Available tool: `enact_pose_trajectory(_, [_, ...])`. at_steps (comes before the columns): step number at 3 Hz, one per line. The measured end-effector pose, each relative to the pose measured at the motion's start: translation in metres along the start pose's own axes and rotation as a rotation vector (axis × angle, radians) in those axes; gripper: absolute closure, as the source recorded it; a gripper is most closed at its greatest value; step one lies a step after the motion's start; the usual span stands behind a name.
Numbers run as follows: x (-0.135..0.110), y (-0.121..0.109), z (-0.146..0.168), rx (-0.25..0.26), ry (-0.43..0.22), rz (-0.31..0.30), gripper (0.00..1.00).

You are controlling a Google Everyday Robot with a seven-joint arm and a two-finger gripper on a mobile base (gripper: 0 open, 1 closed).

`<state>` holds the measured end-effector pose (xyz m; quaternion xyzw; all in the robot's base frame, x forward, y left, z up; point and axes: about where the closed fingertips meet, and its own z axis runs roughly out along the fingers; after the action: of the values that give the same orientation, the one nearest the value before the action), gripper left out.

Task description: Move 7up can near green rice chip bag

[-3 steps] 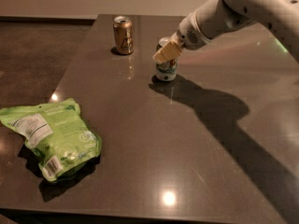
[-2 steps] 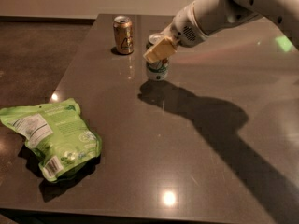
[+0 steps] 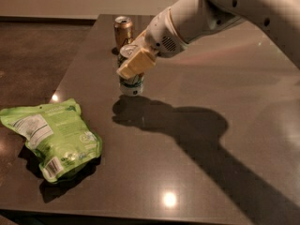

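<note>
The 7up can (image 3: 130, 84), silver-white and green with a silver top, is held upright just above the dark table, left of centre. My gripper (image 3: 132, 65) is shut on the 7up can, its tan fingers (image 3: 136, 63) clamped across the can's upper half, and the white arm reaches in from the upper right. The green rice chip bag (image 3: 54, 137) lies flat at the table's front left, lime green with a white label and barcode. The can is up and to the right of the bag, with a gap between them.
A brown-gold can (image 3: 123, 31) stands upright at the table's far edge, just behind the held can. The dark table (image 3: 211, 125) stretches right and forward; its left edge runs close to the bag. The arm's shadow falls across the table's middle and right.
My gripper has lifted the 7up can and carried it left and toward the front, nearer the bag. The bag and the brown-gold can have not moved.
</note>
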<state>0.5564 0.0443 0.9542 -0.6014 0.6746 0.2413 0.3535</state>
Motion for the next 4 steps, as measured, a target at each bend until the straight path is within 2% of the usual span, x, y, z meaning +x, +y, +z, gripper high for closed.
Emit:
enact_pose_trajectory(1, [-0.003,0.027,0.025,-0.091,-0.001,-0.020,1.00])
enact_pose_trajectory(2, [-0.007,0.047,0.042,-0.149,0.003,-0.042,1.00])
enact_pose_trajectory(3, [-0.005,0.059,0.056,-0.183,0.017,-0.050,0.74])
enact_pose_trajectory(4, [-0.004,0.061,0.061,-0.195,0.020,-0.053,0.51])
